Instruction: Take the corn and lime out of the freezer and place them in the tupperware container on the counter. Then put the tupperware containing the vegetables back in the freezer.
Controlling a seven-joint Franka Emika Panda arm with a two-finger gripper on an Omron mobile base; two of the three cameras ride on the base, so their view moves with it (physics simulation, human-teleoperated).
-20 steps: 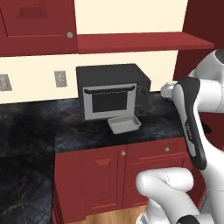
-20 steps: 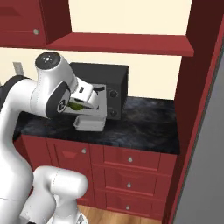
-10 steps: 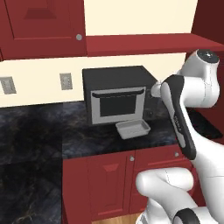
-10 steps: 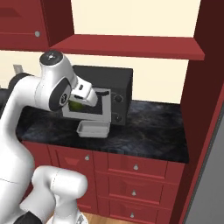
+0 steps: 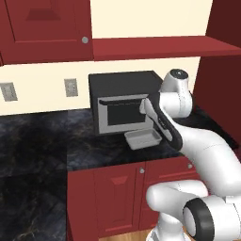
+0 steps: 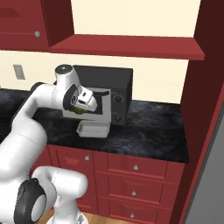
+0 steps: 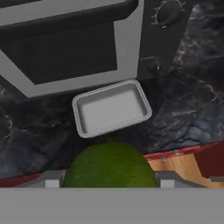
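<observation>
Hanging in the air out in front of the black microwave [image 6: 103, 94], the white arm's two-finger gripper [image 6: 78, 110] is carrying the small dark green round lime [image 7: 109, 165]. In the hand view the fruit is sitting right between the jaws, bulging up at the bottom of the picture with a grey jaw showing at each side of it, so the jaws are clenched around a wide thing rather than standing free. From the right base view the lime [image 6: 78, 110] is peeking out as a green patch under the white hand, in the air above the worktop.

The small shallow rectangular light grey tupperware container [image 7: 111, 108] is lying on the black marbled stone counter [image 7: 183, 109], just in front of the microwave's door and close to its lower edge. Its inside is showing bare grey. The lime is apart from it, nearer the counter's front edge than the tray is. In the left base view the same tray [image 5: 142, 138] is resting just beside the arm's dark-banded forearm, and in the right base view the container [image 6: 92, 129] is lying below and slightly to the right of the hand.

Below the counter [image 6: 148, 140] the dark red cabinet drawers with small round silver knobs [image 6: 136, 166] are running along.
</observation>
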